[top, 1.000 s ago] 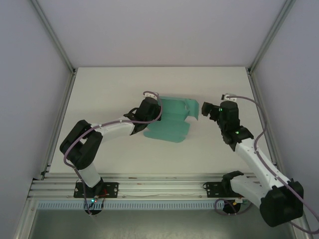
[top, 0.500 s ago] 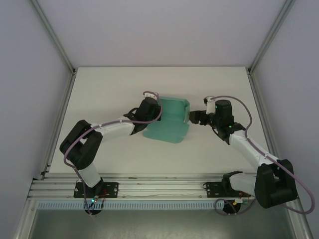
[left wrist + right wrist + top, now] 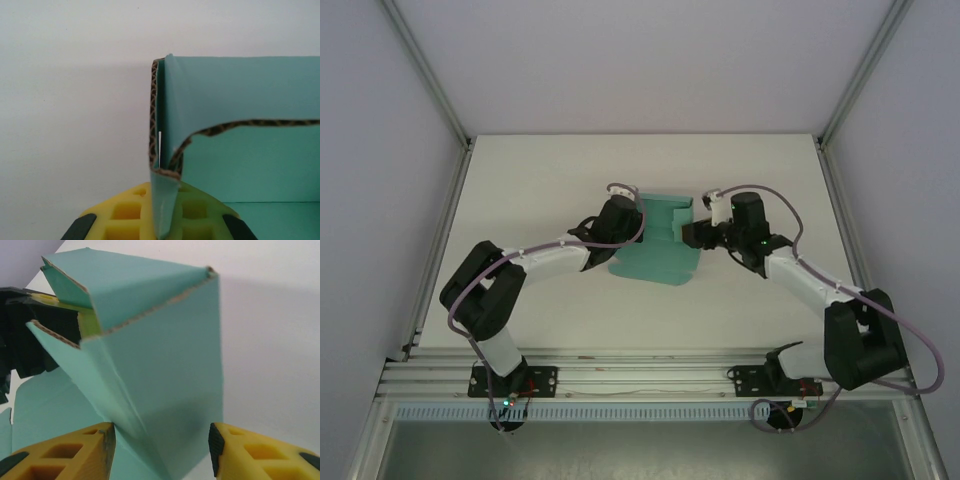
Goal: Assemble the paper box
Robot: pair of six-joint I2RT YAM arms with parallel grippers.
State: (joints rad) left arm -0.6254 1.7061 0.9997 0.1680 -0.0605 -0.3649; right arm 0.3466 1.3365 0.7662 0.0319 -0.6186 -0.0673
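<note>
Where flaps stand up, the paper box point(image 3: 655, 262) is held.
One is pinched by the left fingers point(image 3: 125, 212), another straddled by the part-open right fingers point(image 3: 65, 455).

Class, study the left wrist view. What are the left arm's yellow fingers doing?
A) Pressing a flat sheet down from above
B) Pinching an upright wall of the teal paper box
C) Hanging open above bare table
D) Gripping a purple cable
B: the left fingers are shut on the lower edge of an upright folded wall of the paper box, with the card held between them.
</note>
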